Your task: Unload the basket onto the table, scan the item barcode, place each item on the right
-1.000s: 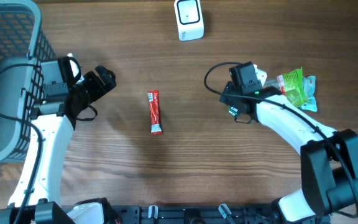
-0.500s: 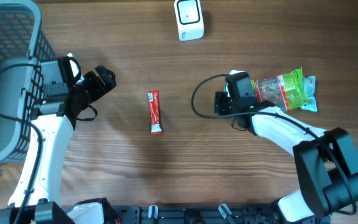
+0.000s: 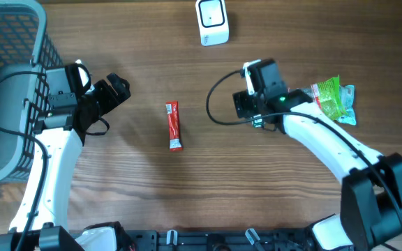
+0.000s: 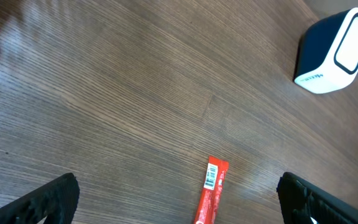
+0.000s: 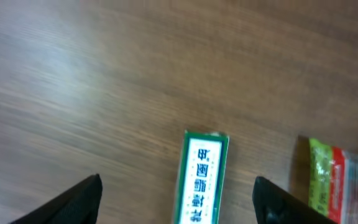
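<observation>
Wooden table (image 3: 187, 199); right tool (image 5: 177, 183) splayed downward

Overhead view: even, moderately bright light, sharp focus, only faint soft shadows on the table (image 3: 187, 188). Left wrist view is sharp, with pale glare at upper left. Right wrist view is blurred throughout, the green box (image 5: 201, 180) print softened.

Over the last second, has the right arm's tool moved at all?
Yes. The right tool has shifted left, closer to the red sachet, which lies where it was.
</observation>
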